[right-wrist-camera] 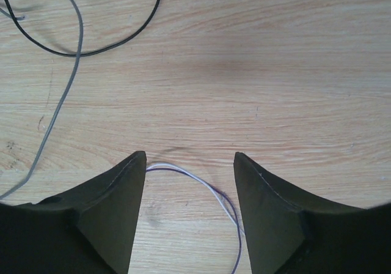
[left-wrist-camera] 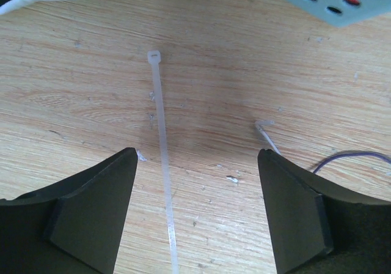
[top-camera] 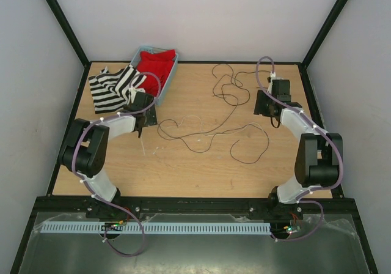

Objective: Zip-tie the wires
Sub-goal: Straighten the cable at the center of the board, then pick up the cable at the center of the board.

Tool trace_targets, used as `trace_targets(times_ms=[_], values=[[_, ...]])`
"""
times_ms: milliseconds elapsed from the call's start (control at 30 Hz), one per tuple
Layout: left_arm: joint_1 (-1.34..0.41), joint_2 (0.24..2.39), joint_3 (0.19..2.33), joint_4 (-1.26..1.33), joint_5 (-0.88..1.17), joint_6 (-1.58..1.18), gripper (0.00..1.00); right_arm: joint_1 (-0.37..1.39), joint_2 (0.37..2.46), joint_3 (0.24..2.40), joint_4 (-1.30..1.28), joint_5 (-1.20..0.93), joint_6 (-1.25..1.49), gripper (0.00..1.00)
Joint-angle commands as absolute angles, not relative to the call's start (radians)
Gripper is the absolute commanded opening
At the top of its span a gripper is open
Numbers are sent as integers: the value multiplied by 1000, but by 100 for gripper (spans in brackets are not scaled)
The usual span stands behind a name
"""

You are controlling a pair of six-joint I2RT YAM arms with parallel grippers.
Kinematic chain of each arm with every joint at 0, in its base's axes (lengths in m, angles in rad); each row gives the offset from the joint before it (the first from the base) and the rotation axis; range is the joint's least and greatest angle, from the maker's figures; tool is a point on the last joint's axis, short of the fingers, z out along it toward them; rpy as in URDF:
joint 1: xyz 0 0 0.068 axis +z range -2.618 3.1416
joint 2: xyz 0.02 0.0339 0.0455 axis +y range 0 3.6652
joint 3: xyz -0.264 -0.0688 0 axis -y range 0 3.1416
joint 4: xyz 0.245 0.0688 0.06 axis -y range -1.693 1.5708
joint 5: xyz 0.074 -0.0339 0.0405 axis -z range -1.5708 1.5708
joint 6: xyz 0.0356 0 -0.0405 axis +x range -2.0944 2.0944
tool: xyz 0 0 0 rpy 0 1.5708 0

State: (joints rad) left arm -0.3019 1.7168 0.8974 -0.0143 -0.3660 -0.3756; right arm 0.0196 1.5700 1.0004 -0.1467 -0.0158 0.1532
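The wires (top-camera: 208, 127) sprawl in thin dark loops across the middle of the wooden table. My left gripper (top-camera: 143, 124) hovers at their left end and is open. The white zip tie (left-wrist-camera: 162, 139) lies flat on the wood between its fingers, nearer the left one, untouched. A short pale strip (left-wrist-camera: 266, 133) and a purple strand (left-wrist-camera: 354, 156) lie by the right finger. My right gripper (top-camera: 264, 106) is open at the wires' right side. A white and a purple wire (right-wrist-camera: 208, 188) curve across the wood between its fingers, and black (right-wrist-camera: 122, 38) and grey (right-wrist-camera: 67, 90) wires lie ahead.
A blue basket (top-camera: 135, 59) holding red cloth stands at the back left, its corner (left-wrist-camera: 330, 2) just ahead of the left gripper. A black-and-white striped cloth (top-camera: 113, 87) lies beside it. Enclosure walls ring the table.
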Motion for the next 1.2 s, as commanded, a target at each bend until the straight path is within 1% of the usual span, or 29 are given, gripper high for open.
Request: trace_targets(times_ms=[0,33,67,267,467,600,667,933,1033,1167], values=[[-277,1614,896,-20,-355,-397,89,18,1552,1019,-95,-30,171,73],[-267,1591,890,-20,-351,-403,96,18,1559,1029,-92,-29,174,76],[-257,1562,887,-21,-343,-409,98,18,1566,1038,-89,-26,175,79],[-216,1371,879,-2,-303,-430,99,22,1648,1128,-49,-28,202,83],[-201,1178,848,132,-154,-419,99,74,1783,1276,45,-40,197,83],[-200,1084,824,158,-80,-411,99,123,1900,1418,77,-64,144,83],[-199,1052,813,160,-62,-412,99,149,1967,1505,62,-82,118,83],[-196,998,800,160,-33,-416,99,196,2219,1842,-78,-36,55,84],[-194,993,799,161,-30,-420,99,199,2260,1883,-116,-37,45,84],[-191,998,801,160,-22,-425,99,201,2257,1845,-128,-42,31,81]])
